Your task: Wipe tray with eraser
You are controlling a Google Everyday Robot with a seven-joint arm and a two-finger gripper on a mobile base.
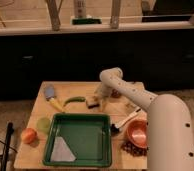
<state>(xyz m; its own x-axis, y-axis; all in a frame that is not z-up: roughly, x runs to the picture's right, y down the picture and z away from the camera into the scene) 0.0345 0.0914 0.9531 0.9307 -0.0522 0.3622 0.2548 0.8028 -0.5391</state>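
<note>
The gripper (102,96) is observed low over the table (65,91), just beside the eraser (92,102), beyond the tray (88,134). Whether it is closed cannot be told.

A pale wooden table (65,90) stands in front of me under warm, dim light. Behind it runs a long dark panel (50,57), topped by a light ledge (35,30). Slanted pale posts (53,12) rise above the ledge, and something flat and green (86,21) lies between two of them. Speckled tan floor (10,112) shows on both sides. A black pole (7,145) leans at the table's near left corner. The gripper (101,96) sits low over the table's far middle.
</note>
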